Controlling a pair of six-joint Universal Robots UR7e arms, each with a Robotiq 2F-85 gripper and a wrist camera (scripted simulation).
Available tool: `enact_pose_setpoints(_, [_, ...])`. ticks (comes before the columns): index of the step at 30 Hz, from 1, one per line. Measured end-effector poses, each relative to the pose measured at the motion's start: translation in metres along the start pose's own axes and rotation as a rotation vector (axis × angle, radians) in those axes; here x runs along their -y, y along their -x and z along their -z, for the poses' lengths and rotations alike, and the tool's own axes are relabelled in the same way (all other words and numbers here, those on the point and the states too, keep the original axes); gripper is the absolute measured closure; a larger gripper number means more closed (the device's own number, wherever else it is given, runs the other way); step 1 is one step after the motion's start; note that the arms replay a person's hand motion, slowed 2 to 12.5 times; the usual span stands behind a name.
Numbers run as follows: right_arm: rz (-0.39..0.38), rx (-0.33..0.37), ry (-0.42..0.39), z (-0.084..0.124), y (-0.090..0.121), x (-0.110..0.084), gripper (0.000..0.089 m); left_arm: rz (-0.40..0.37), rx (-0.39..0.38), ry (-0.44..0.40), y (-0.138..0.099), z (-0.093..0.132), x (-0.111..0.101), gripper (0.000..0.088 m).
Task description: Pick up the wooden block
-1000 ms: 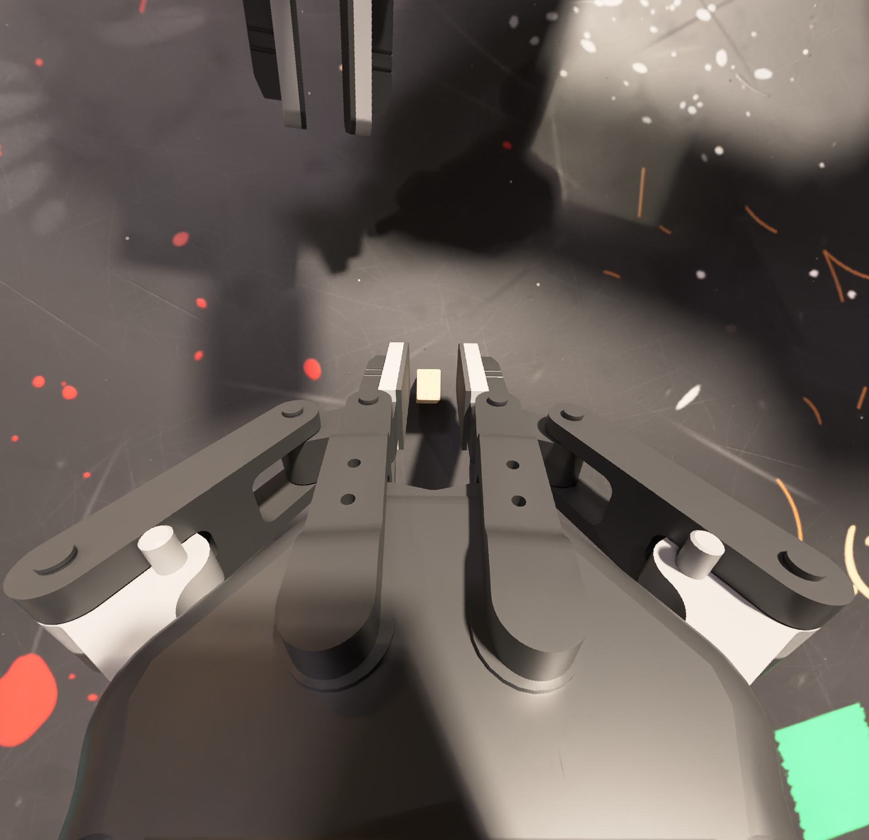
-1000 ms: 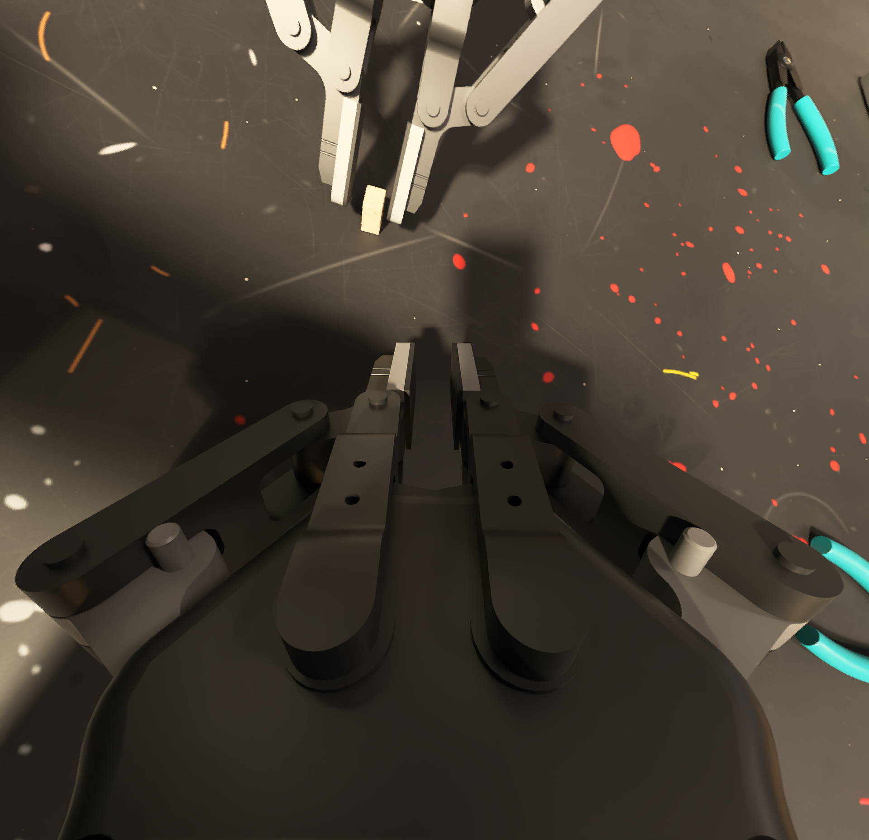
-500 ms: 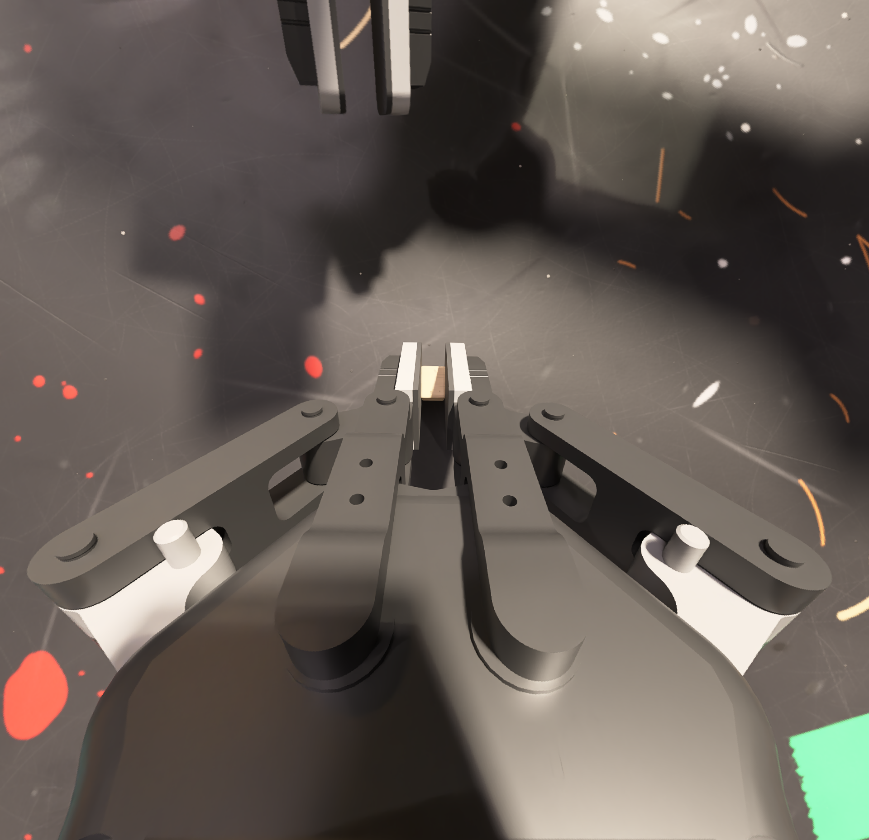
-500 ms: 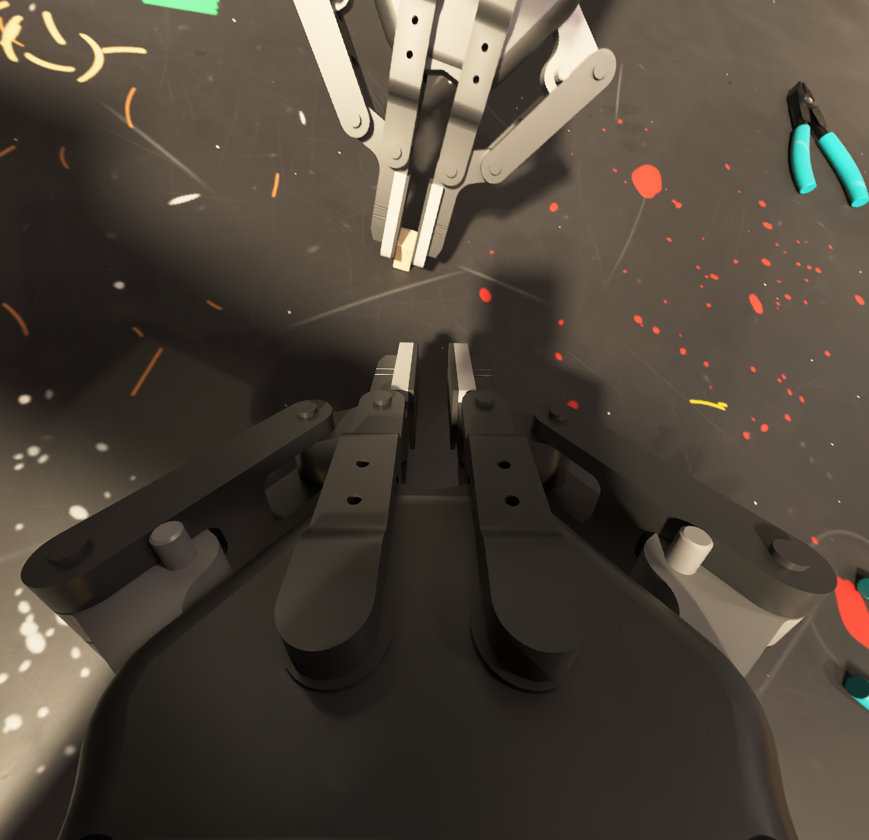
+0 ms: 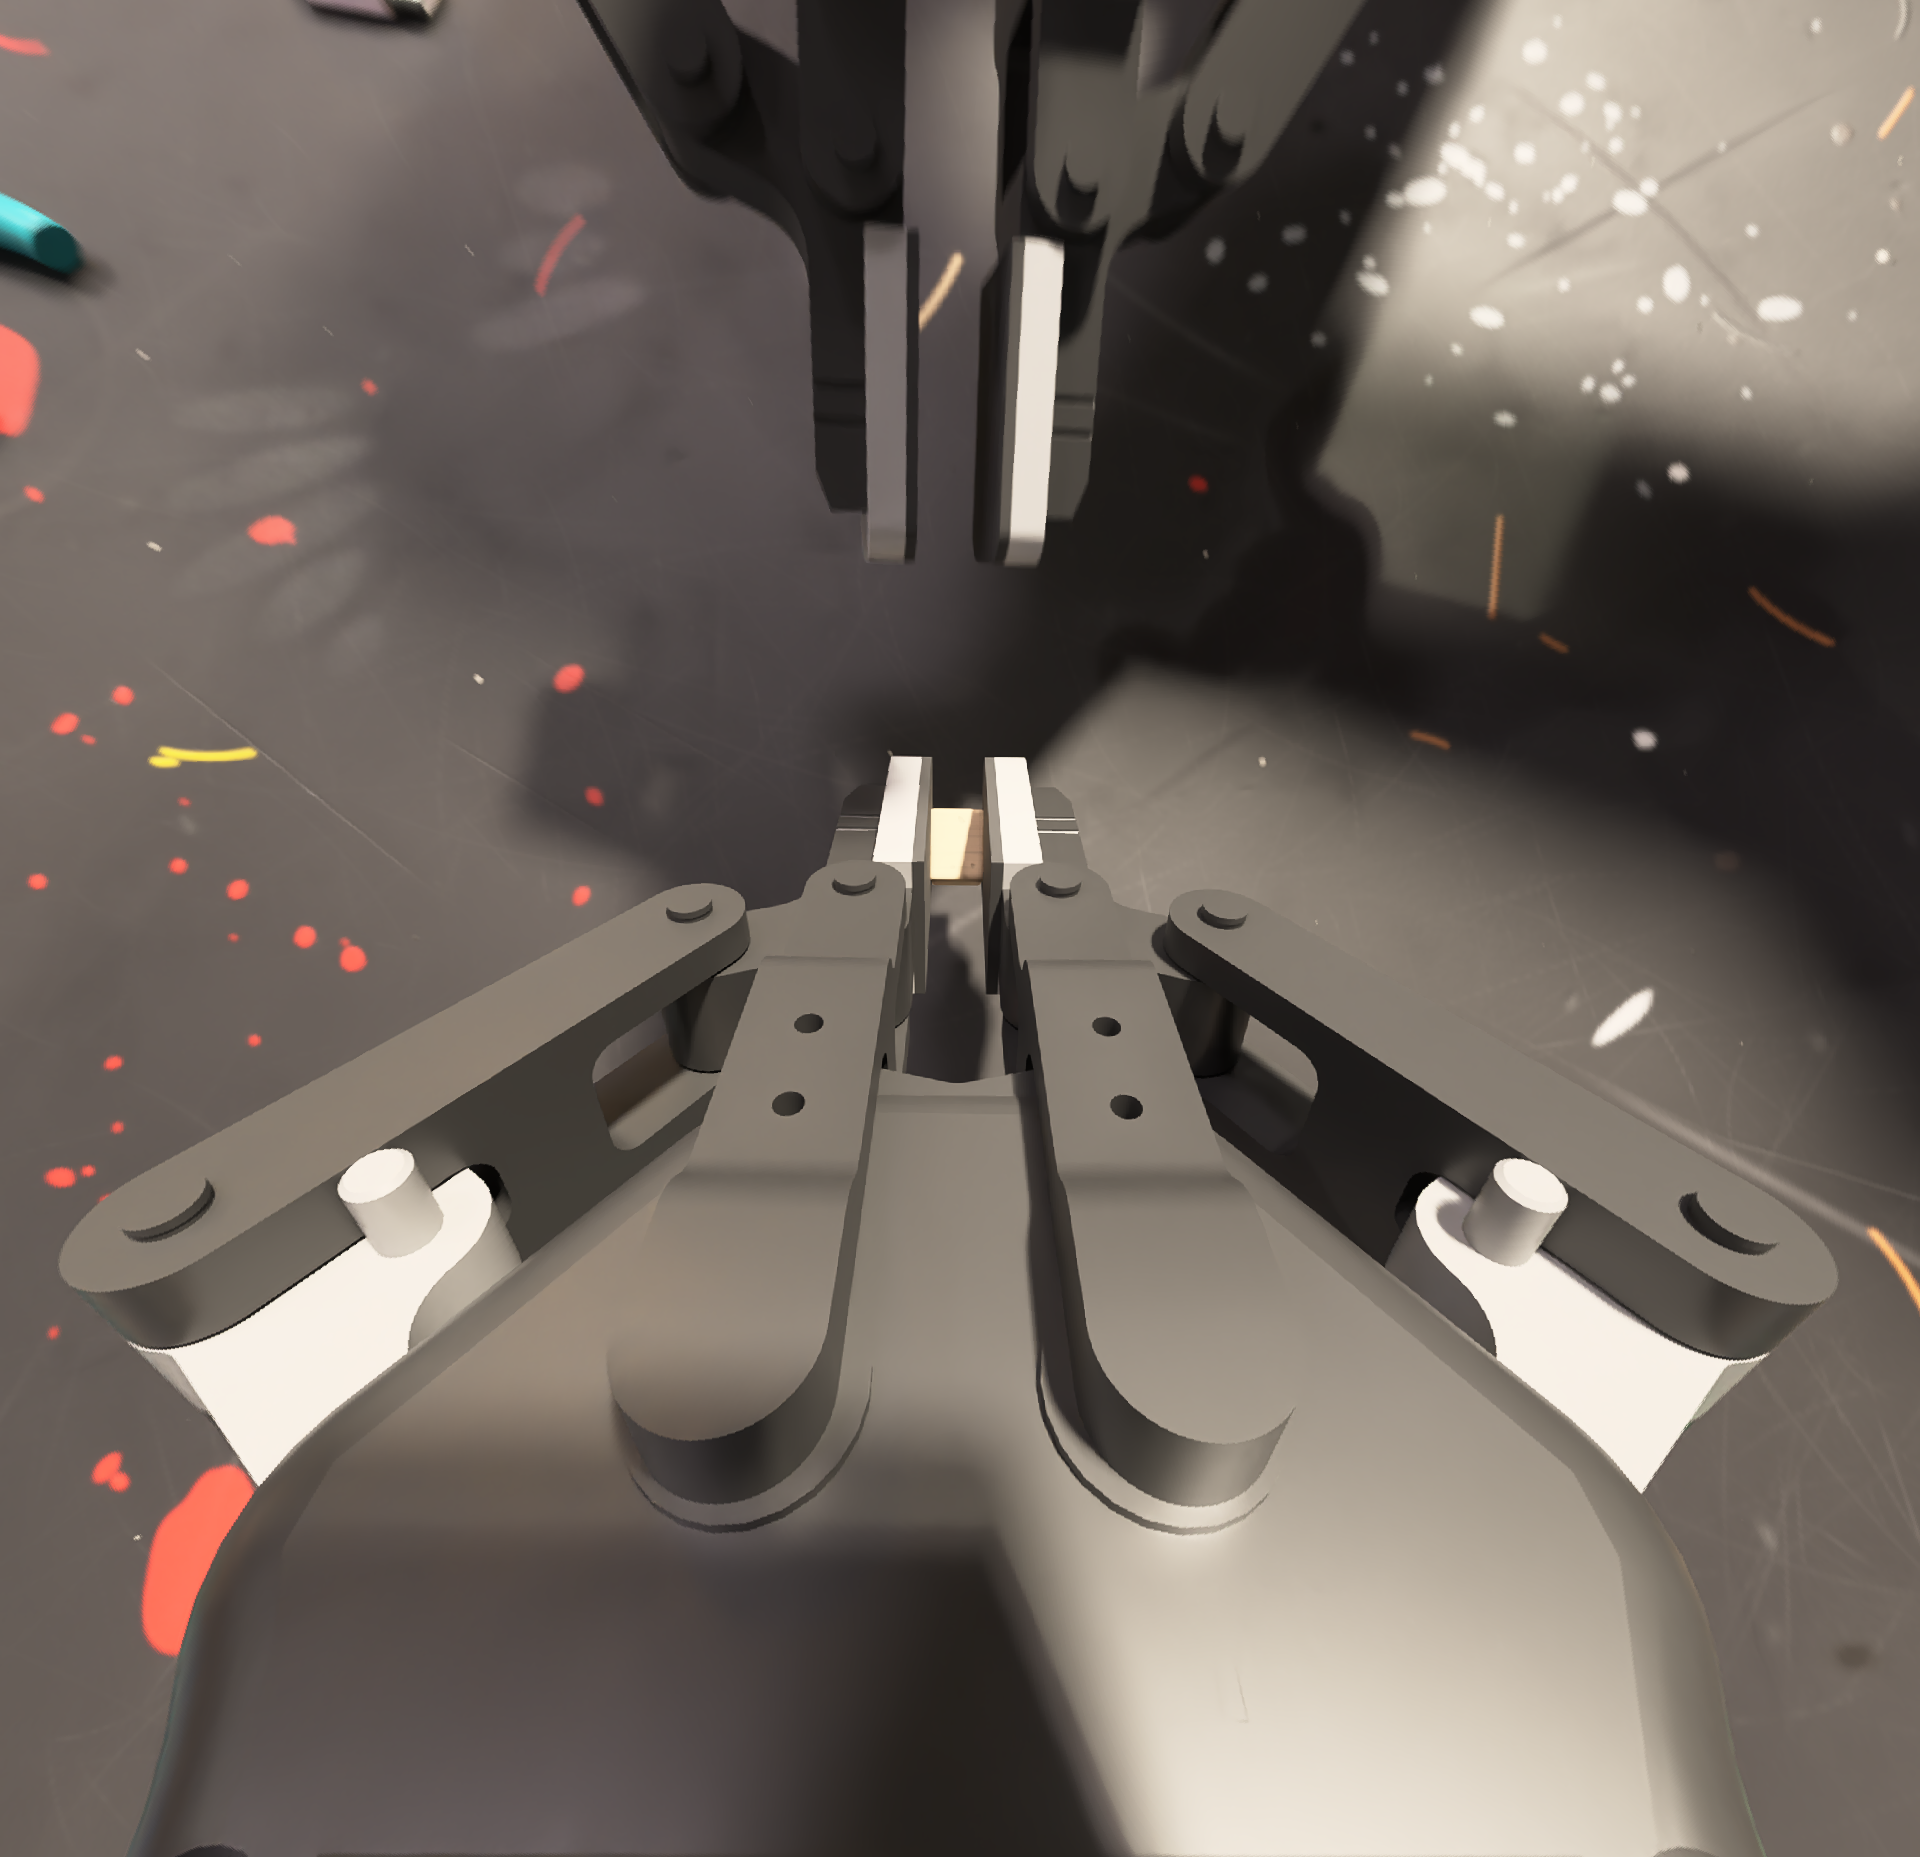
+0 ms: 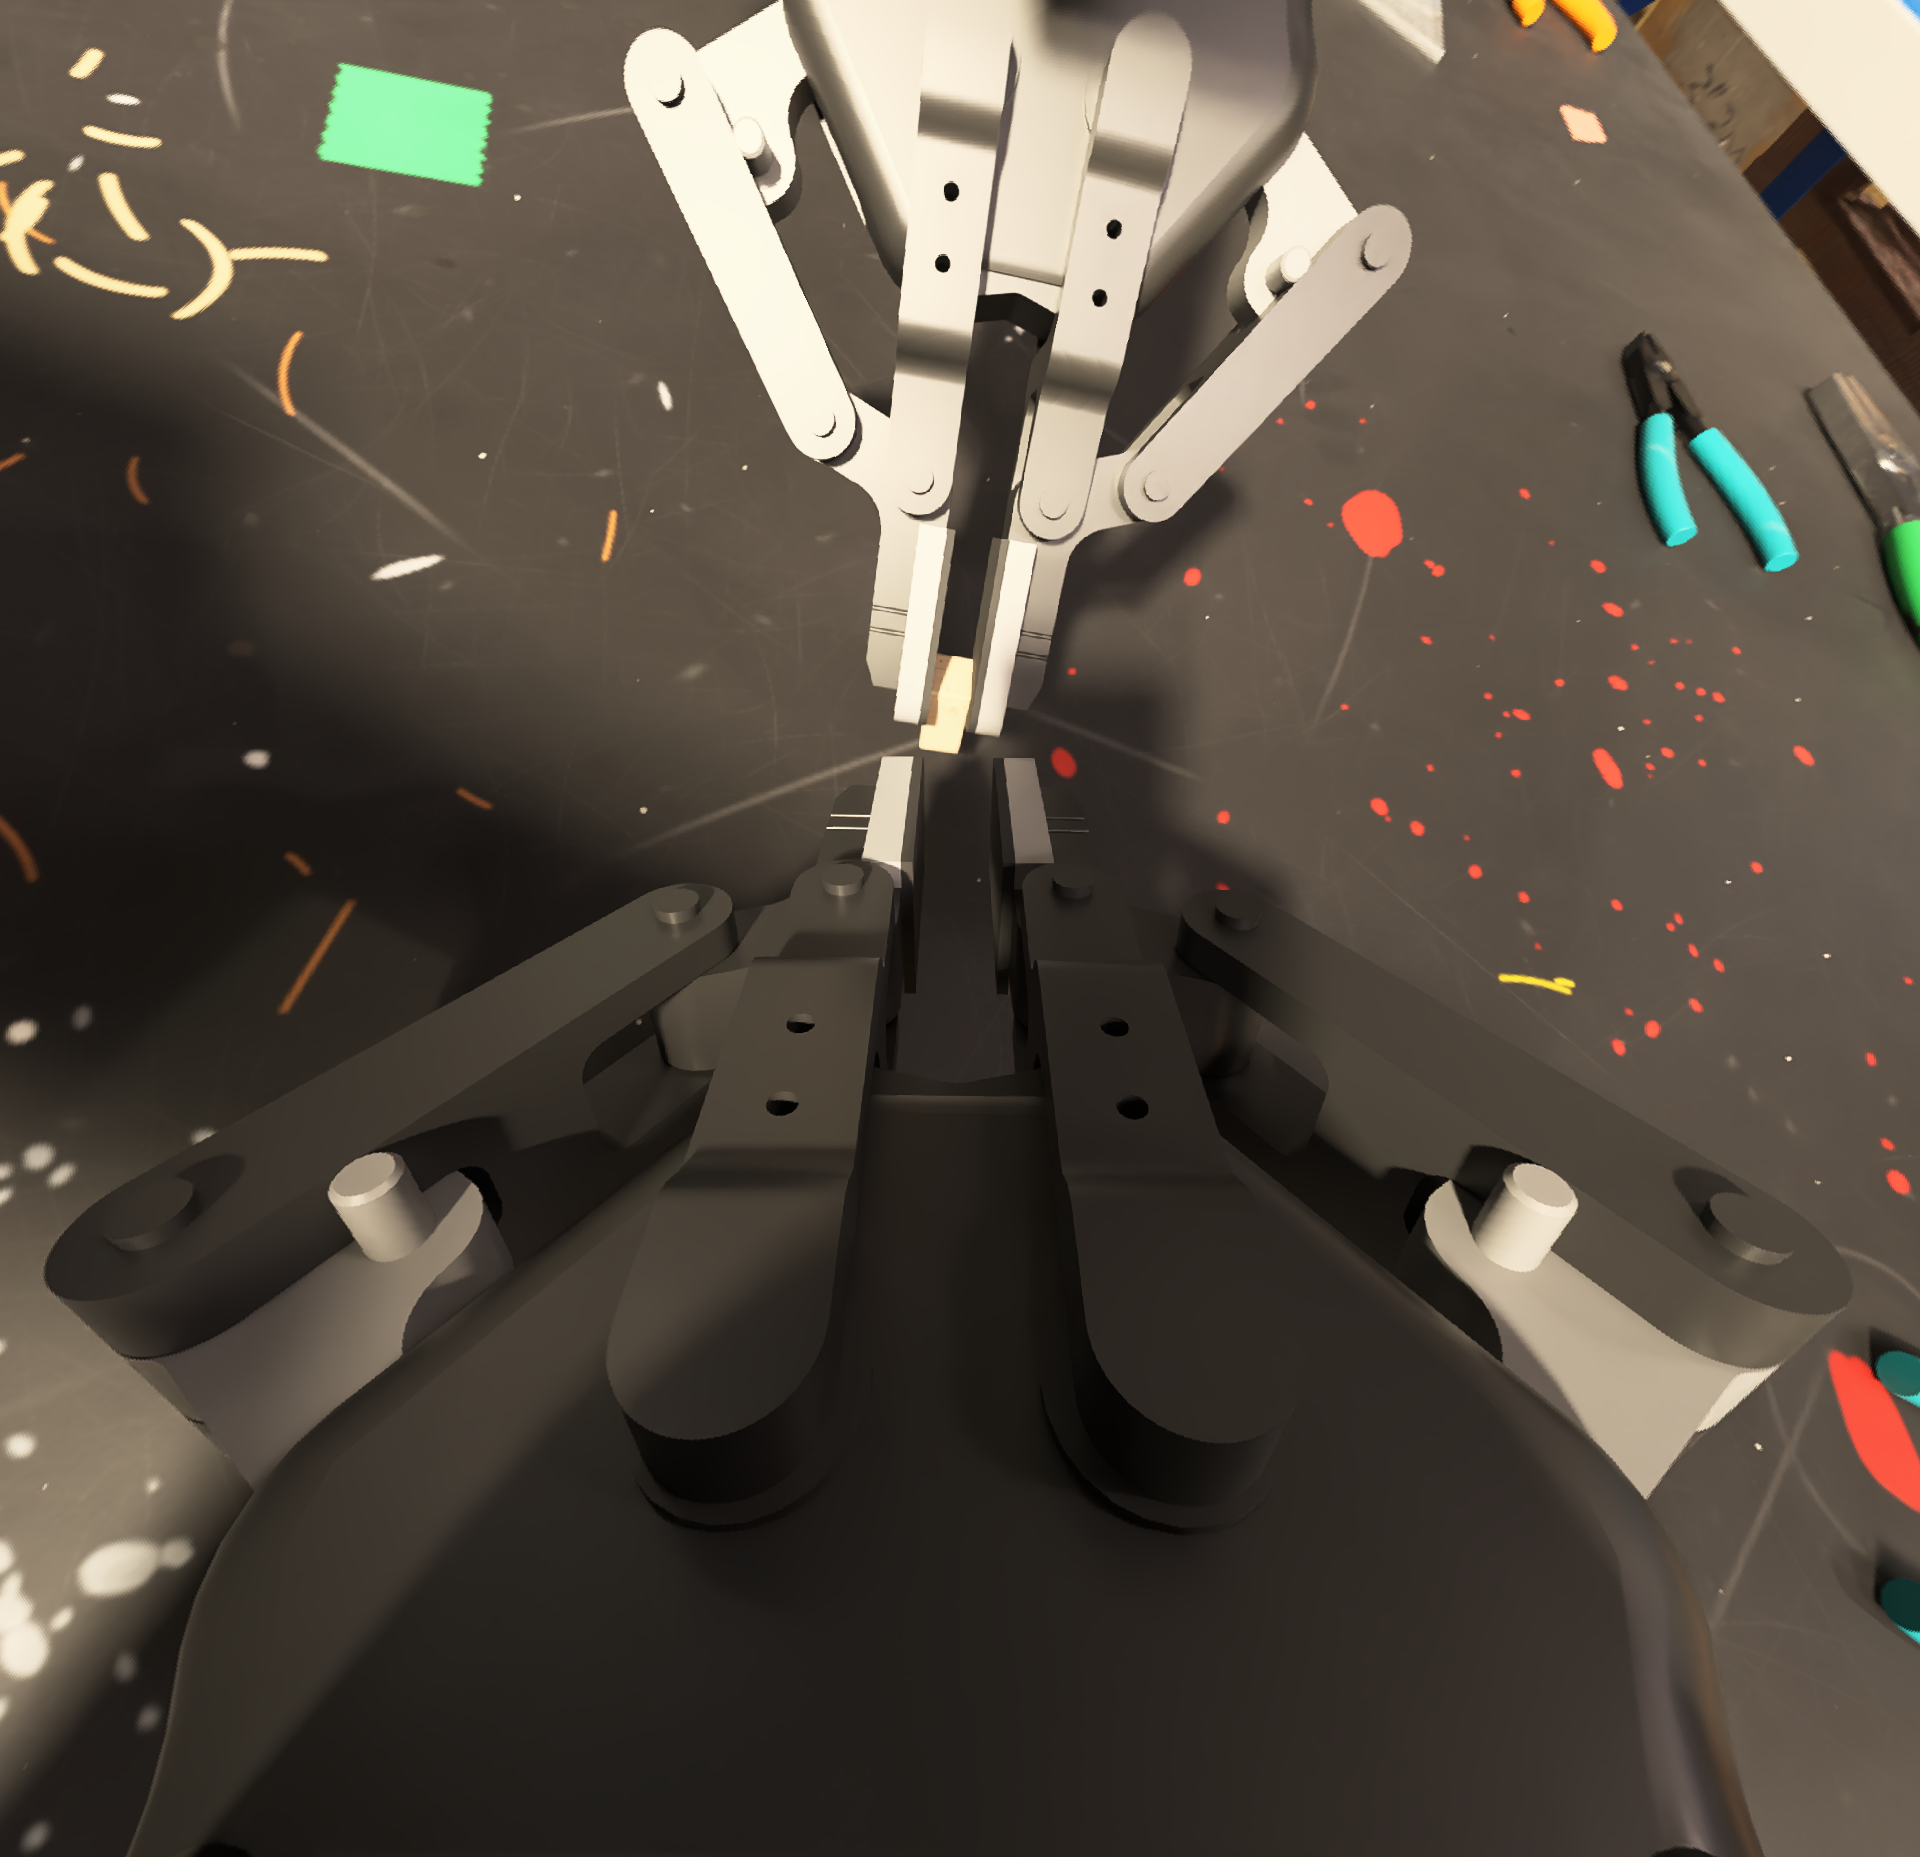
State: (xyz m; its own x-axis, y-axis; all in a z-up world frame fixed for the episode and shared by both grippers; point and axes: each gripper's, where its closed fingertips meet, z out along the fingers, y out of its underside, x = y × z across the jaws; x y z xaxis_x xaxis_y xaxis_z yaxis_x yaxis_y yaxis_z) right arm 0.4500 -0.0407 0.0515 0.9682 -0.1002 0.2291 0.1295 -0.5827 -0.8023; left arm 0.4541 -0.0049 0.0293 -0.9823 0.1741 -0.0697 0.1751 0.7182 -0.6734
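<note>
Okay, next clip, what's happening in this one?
The left gripper is shut on the small wooden block, pinched between its light finger pads. In the right wrist view the block sits at the tips of those fingers, its end poking out, above the dark paint-spattered table. The right gripper faces it tip to tip with nothing between its fingers, which stand a narrow gap apart. Teal-handled pliers lie off to the side.
</note>
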Motion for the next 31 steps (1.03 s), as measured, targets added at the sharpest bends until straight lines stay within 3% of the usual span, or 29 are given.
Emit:
enact_pose_setpoints(11, [-0.013, -0.060, -0.015, 0.000, -0.007, 0.006, 0.0767, -0.033, 0.096, -0.105, 0.006, 0.010, 0.029, 0.0795])
enact_pose_setpoints(31, [-0.013, -0.042, 0.016, -0.004, -0.004, 0.001, 0.0777, -0.062, 0.117, -0.069, 0.004, 0.004, 0.031, 0.0795])
